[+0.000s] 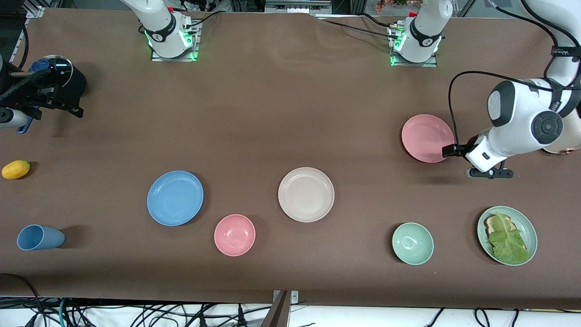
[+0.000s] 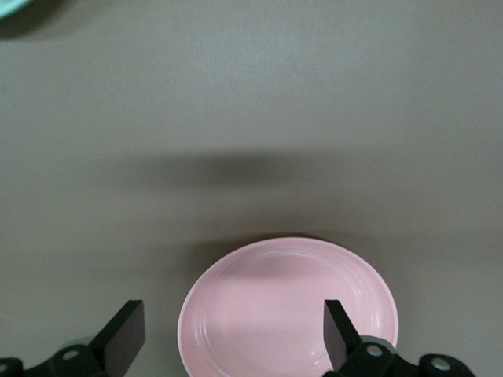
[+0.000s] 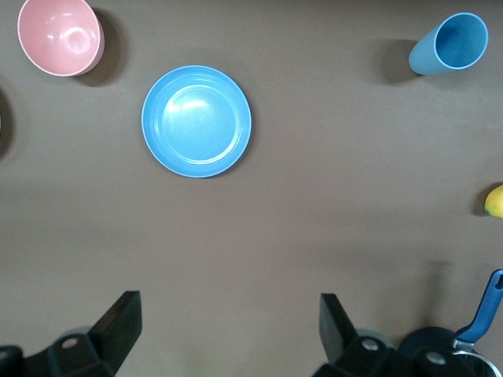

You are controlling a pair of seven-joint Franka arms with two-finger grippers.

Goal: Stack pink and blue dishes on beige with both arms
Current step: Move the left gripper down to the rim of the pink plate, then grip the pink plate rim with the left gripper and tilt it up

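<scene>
**Plates apart, both grippers open**

Nearest the front camera stand a blue cup (image 1: pixel 40 237), a pink bowl (image 1: pixel 234 235), a green bowl (image 1: pixel 412 243) and a green plate with lettuce (image 1: pixel 507 235). On the brown desk (image 1: pixel 272 113), from the right arm's end: a lemon (image 1: pixel 16 169), the blue plate (image 1: pixel 175 198), the beige plate (image 1: pixel 306 194), then the pink plate (image 1: pixel 427 138) farther from the camera. All three plates lie apart. The right gripper (image 3: pixel 228 330), fingers spread and empty, hangs over the desk's end by a black pan (image 1: pixel 63 75). The left gripper (image 2: pixel 234 338), fingers spread and empty, sits at the pink plate's rim.
</scene>
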